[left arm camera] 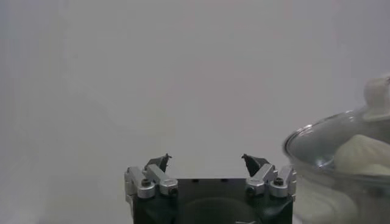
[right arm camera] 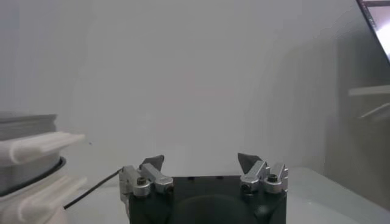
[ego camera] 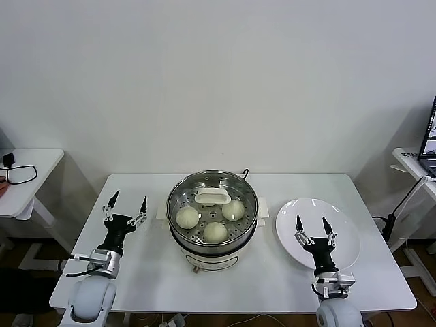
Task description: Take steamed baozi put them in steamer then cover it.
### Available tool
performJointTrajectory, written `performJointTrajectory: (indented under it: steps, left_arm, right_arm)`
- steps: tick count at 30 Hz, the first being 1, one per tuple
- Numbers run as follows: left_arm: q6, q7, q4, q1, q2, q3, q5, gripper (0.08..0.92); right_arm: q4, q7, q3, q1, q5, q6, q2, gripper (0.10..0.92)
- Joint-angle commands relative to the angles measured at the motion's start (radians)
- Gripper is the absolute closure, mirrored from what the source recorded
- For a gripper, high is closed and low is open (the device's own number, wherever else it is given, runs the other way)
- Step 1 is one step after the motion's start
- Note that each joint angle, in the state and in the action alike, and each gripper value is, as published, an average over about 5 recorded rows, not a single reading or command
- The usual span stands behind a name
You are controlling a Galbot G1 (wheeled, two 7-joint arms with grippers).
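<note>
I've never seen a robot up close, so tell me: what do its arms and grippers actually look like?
Both arms look alike: rounded pale grey-white shells, then a silver metal wrist block and a black body. The left gripper and the right gripper each have two thin fingers, silver at the base with dark pointed tips. A black cable loops beside the left wrist.

Even, bright indoor light; soft wrist views.
Overhead light glints on the steamer (ego camera: 212, 211) rim and casts faint shadows on the table (ego camera: 150, 272); the wrist pictures look hazy.
</note>
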Motion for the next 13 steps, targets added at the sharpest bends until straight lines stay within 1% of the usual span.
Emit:
performJointTrajectory:
  steps: [1, 13]
  left_arm:
    - [-0.060, -0.016, 0.045, 0.009, 0.002, -0.018, -0.057, 0.177]
    - [-0.065, -0.028, 0.045, 0.025, 0.011, -0.017, -0.047, 0.177]
  right_arm:
    - [0.018, 0.004, 0.000, -0.020, 0.003, -0.010, 0.003, 0.203]
    - [0.035, 0.013, 0.005, -0.043, -0.022, -0.003, 0.014, 0.203]
